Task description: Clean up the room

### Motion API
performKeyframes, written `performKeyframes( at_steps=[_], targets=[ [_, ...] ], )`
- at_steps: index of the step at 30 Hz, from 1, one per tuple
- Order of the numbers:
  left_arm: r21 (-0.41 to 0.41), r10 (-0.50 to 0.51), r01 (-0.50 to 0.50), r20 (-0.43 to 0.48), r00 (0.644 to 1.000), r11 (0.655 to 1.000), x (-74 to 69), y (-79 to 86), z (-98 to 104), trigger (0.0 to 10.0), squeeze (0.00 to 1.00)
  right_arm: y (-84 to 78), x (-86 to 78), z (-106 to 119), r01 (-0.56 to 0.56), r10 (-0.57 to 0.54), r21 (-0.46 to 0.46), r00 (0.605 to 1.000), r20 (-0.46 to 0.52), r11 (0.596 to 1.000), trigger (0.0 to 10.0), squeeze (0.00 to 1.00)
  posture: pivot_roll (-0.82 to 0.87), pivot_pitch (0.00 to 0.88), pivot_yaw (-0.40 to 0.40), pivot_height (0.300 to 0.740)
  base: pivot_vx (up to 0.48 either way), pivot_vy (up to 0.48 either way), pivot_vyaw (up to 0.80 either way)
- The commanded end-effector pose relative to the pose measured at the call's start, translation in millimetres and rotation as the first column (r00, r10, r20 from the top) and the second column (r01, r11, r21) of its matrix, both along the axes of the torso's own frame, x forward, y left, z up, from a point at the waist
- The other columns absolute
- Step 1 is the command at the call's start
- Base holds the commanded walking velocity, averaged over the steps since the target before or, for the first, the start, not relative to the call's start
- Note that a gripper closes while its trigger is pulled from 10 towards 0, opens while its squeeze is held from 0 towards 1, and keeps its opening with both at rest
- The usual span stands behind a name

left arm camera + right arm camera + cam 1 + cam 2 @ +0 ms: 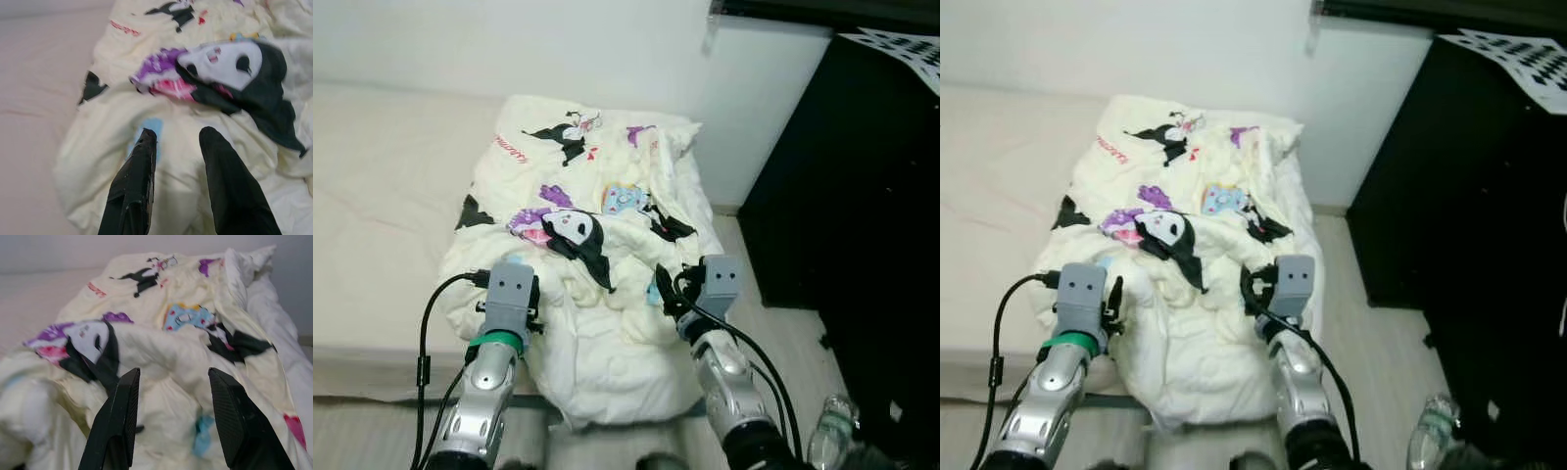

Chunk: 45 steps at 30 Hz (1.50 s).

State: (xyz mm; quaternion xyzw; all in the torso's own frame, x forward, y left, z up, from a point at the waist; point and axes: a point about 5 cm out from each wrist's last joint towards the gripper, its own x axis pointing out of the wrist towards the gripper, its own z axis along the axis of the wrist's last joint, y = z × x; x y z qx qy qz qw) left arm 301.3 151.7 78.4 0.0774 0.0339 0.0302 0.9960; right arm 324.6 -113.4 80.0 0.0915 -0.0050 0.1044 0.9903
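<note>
Both hands [524, 294] [671, 294] hover, fingers parted, over rumpled quilt [597, 245] on bed [382, 196].

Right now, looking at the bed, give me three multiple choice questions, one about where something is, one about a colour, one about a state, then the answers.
1. Where does the crumpled blanket lie?
A. On the floor by the wardrobe
B. On the bed, near its corner beside the dark wardrobe
C. Folded on a chair

2. What is the blanket's main colour?
A. Cream, with black and purple cartoon prints
B. Plain dark blue
C. Red and green stripes

3. How do the left gripper and right gripper stand?
A. Both shut on the blanket
B. Left open, right shut
C. Both open over the blanket

Answers: 1 B, the head views show it heaped on the mattress beside the wardrobe. 2 A, cream cloth with cartoon figures shows throughout. 3 C, each wrist view shows two fingers apart with blanket between them.
</note>
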Motion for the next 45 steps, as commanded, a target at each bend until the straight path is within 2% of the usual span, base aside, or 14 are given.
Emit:
performKeyframes(
  at_steps=[1,3,16,20,24,25,26,27,32,33,36,37,39,45],
  targets=[
    [0.0,-0.004,0.004,-0.008,1.0,1.0,-1.6,-1.2,-2.4,10.0,0.0,-1.2,-3.4,-5.5,0.004,-0.004,0.008,1.0,-0.023,1.0,10.0,0.0,0.03,0.016,-0.04,0.726,0.0,0.0,0.0],
    [0.0,-0.002,0.002,-0.008,1.0,1.0,-1.6,-0.8,-2.4,10.0,0.0,-0.7,-3.7,-5.5,0.003,-0.003,0.01,1.0,-0.023,1.0,10.0,0.0,0.03,0.017,-0.039,0.74,0.0,0.0,0.0],
    [0.002,0.006,-0.006,-0.007,1.0,1.0,-0.8,-0.1,-2.3,10.0,0.0,-1.9,-4.9,-7.7,0.006,-0.006,0.003,0.999,-0.036,1.0,10.0,0.0,0.02,0.015,-0.038,0.74,0.0,0.0,0.0],
    [0.005,0.003,-0.003,-0.021,1.0,1.0,-1.3,-1.0,-5.5,10.0,0.0,-2.4,-8.1,-18.1,0.001,-0.003,-0.029,0.997,-0.083,1.0,10.0,0.0,0.02,0.013,-0.036,0.74,0.0,0.0,0.0],
    [0.003,-0.043,0.043,-0.08,0.996,0.999,-5.0,-8.3,-19.3,10.0,0.0,-5.8,-17.7,-42.8,-0.003,-0.013,-0.08,0.98,-0.199,0.997,10.0,0.0,0.03,0.006,-0.037,0.74,0.0,0.0,0.0],
    [0.011,-0.065,0.068,-0.139,0.988,0.998,-9.7,-12.0,-33.5,10.0,0.0,-10.4,-27.3,-61.5,-0.005,-0.027,-0.111,0.957,-0.29,0.994,10.0,0.0,0.03,0.0,-0.037,0.74,0.0,0.0,0.0],
    [-0.008,-0.082,0.083,-0.275,0.958,0.997,-23.2,-15.4,-64.5,10.0,0.0,-19.9,-49.3,-93.6,-0.016,-0.062,-0.167,0.891,-0.449,0.986,10.0,0.0,0.03,0.0,-0.036,0.74,0.0,0.0,0.0],
    [-0.008,-0.082,0.083,-0.275,0.958,0.997,-23.2,-15.4,-64.5,10.0,0.0,-19.9,-49.3,-93.6,-0.016,-0.062,-0.167,0.891,-0.449,0.986,10.0,0.0,0.03,0.0,-0.036,0.74,0.0,0.0,0.0],
    [0.017,-0.088,0.105,-0.421,0.903,0.994,-45.7,-15.2,-97.2,10.0,0.0,-26.1,-71.6,-115.8,-0.051,-0.082,-0.227,0.837,-0.541,0.973,10.0,0.0,0.03,0.0,-0.031,0.74,0.0,0.0,0.0],
    [-0.002,-0.095,0.108,-0.479,0.873,0.994,-55.3,-15.4,-108.7,10.0,0.0,-27.5,-79.0,-122.1,-0.06,-0.089,-0.239,0.819,-0.567,0.969,10.0,0.0,0.03,0.0,-0.03,0.74,0.0,0.0,0.0],
    [-0.039,-0.088,0.081,-0.628,0.773,0.996,-83.9,-13.0,-137.1,10.0,0.0,-33.7,-101.4,-141.5,-0.04,-0.152,-0.26,0.721,-0.676,0.965,10.0,0.0,0.03,0.0,-0.031,0.74,0.0,0.0,0.0],
    [-0.039,-0.088,0.081,-0.628,0.773,0.996,-83.9,-13.0,-137.1,10.0,0.0,-33.7,-101.4,-141.5,-0.04,-0.152,-0.26,0.721,-0.676,0.965,10.0,0.0,0.03,0.0,-0.031,0.74,0.0,0.0,0.0],
    [-0.078,-0.071,0.024,-0.682,0.728,0.997,-97.0,-10.5,-147.7,10.0,0.0,-33.0,-112.2,-149.4,-0.065,-0.161,-0.278,0.682,-0.714,0.958,10.0,0.0,0.03,0.0,-0.028,0.74,0.0,0.0,0.0],
    [-0.113,-0.038,-0.059,-0.705,0.708,0.992,-106.2,-8.0,-154.6,10.0,0.0,-28.6,-122.0,-155.9,-0.101,-0.147,-0.276,0.649,-0.747,0.956,10.0,0.0,0.03,0.0,-0.024,0.74,0.0,0.0,0.0]
  ],
)
